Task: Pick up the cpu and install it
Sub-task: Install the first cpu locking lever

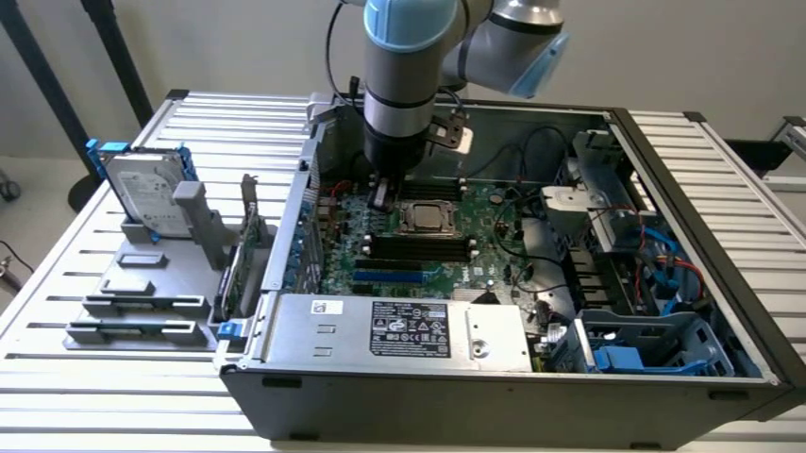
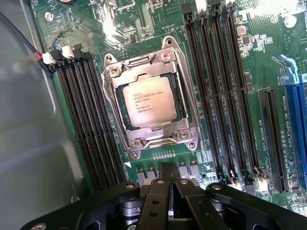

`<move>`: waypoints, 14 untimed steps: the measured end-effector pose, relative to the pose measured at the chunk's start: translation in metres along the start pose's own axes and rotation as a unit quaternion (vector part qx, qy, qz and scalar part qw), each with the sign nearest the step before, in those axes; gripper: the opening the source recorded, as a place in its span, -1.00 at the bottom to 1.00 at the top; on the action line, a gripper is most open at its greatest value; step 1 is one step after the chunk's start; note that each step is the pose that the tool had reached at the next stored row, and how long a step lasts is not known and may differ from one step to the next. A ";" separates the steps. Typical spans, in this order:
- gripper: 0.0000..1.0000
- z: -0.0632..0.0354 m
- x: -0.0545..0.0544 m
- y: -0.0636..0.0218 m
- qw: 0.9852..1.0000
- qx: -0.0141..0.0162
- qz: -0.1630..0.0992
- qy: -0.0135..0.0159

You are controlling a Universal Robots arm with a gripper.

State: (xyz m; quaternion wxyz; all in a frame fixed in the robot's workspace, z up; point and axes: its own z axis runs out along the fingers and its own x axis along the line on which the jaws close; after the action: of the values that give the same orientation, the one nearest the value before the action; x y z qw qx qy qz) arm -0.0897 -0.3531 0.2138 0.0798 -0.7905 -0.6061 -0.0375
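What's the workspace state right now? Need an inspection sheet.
Surface: slatted metal table, carrying an open PC case.
Job's things: cpu seated in the motherboard socket, metal frame around it; nothing held.
Clutter: hard drive upright in a grey fixture at the exterior view's left; power supply along the case's front edge.
Gripper: gripper shut, empty, over the motherboard beside the socket.
Cables: black wires inside the case; blue ones near the drive bays.
Surroundings: pale wall, dark stand legs behind the table.
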 end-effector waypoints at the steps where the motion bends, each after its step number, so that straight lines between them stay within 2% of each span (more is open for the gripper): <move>1: -0.79 0.0002 0.001 -0.0002 1.000 -0.001 -0.003 -0.002; 9: -0.79 0.0019 0.005 -0.0014 0.999 -0.006 -0.028 -0.018; 12: -0.79 0.0023 0.008 -0.0021 0.999 -0.006 -0.036 -0.024; 14: -0.79 0.0027 0.010 -0.0026 0.999 -0.006 -0.041 -0.027</move>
State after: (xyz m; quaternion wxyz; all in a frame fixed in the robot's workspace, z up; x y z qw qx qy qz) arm -0.0897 -0.3426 0.2129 0.0570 -0.7661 -0.6397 -0.0232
